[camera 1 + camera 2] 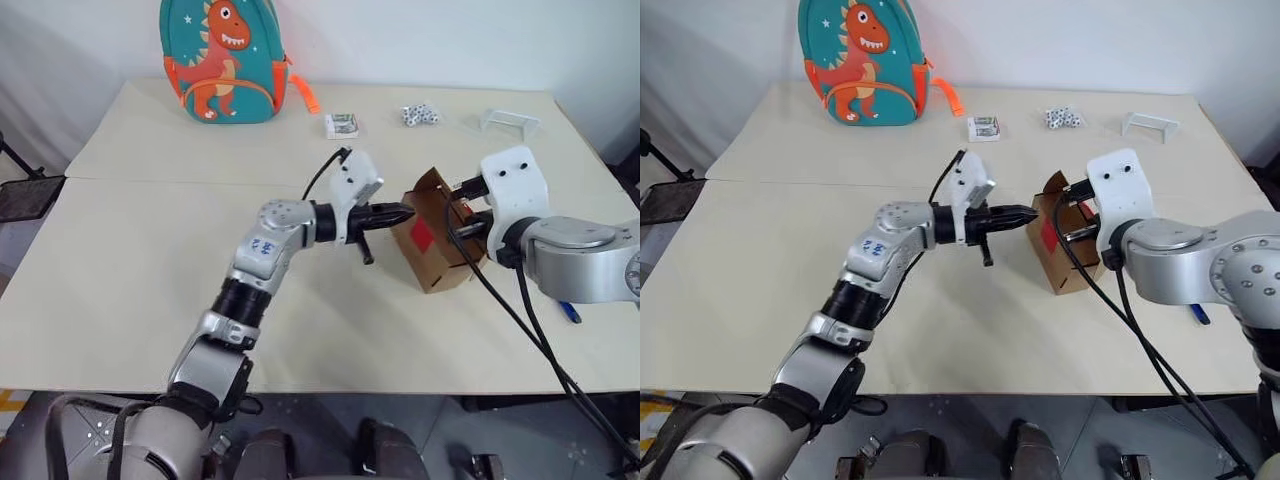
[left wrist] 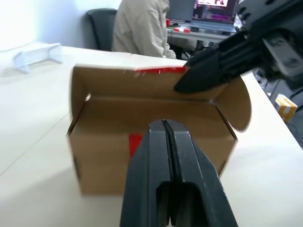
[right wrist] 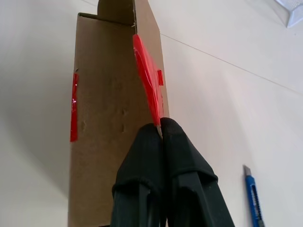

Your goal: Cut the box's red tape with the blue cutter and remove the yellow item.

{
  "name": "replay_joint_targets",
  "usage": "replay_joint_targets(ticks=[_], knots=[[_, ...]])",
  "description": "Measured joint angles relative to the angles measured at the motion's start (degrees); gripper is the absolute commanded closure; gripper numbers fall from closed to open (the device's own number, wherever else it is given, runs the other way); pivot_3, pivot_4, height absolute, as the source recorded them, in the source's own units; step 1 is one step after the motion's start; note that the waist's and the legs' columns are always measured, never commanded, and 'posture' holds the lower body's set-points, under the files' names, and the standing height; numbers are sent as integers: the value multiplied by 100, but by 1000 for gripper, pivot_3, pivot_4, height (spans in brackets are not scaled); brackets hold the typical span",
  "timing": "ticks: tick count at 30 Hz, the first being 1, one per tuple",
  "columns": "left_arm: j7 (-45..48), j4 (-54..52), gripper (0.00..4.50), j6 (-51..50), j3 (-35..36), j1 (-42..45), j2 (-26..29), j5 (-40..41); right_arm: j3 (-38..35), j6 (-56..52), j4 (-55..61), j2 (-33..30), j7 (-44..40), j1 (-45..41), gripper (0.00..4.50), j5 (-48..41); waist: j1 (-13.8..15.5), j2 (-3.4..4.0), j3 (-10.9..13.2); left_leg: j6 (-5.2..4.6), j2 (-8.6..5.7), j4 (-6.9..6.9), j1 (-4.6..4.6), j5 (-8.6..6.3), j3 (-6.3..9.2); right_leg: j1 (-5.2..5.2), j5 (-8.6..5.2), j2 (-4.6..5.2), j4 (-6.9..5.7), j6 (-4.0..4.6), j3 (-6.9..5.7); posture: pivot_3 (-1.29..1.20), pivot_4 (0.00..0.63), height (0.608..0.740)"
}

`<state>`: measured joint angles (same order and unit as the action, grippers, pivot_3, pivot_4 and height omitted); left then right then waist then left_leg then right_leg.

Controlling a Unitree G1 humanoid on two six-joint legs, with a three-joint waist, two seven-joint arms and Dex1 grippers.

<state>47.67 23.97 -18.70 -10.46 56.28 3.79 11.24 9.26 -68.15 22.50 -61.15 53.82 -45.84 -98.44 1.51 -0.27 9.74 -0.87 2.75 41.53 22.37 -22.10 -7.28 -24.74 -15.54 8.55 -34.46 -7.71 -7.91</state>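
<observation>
The brown box [image 1: 438, 262] stands tilted on the table, right of centre, with a red tape [image 1: 422, 235] patch on the side facing my left arm. Its top flap [image 2: 142, 82] is raised, with torn red tape [image 3: 147, 80] along its edge. My right gripper [image 3: 160, 124] is shut on that flap edge. My left gripper [image 1: 404, 212] is shut with nothing in it and points level at the box's taped side, just short of it. The blue cutter [image 1: 570, 312] lies on the table by my right forearm. The yellow item is hidden.
A teal dinosaur backpack [image 1: 222, 60] stands at the table's far edge. A small printed pack [image 1: 341, 125], several dice [image 1: 420, 115] and a clear stand [image 1: 510, 122] lie along the back. A person [image 2: 142, 28] sits at a desk beyond the table.
</observation>
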Motion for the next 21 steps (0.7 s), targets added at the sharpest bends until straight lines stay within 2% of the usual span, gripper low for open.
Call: replay_joint_targets(ticks=[8, 16, 21], knots=[[-187, 1251, 4500, 775, -171, 385, -486, -386, -50, 237, 71, 30, 304, 91, 4464, -211, -2, 0, 0, 0, 0, -3, 1, 0, -1, -3, 0, 0, 2, 0, 1, 0, 150, 740], [-518, 1791, 4500, 1222, -72, 690, -928, -481, -8, 351, 211, 85, 558, 125, 4464, -319, 3, -1, 0, 0, 0, -6, 1, 0, -1, -3, 0, 0, 6, 0, 1, 0, 150, 740], [-642, 2198, 4500, 1326, -282, 791, -990, -799, 41, 512, 219, 115, 684, 138, 4464, -420, 1, -1, 0, -1, 0, -6, -1, 0, -2, -2, 0, -1, 6, 0, 1, 0, 150, 740]])
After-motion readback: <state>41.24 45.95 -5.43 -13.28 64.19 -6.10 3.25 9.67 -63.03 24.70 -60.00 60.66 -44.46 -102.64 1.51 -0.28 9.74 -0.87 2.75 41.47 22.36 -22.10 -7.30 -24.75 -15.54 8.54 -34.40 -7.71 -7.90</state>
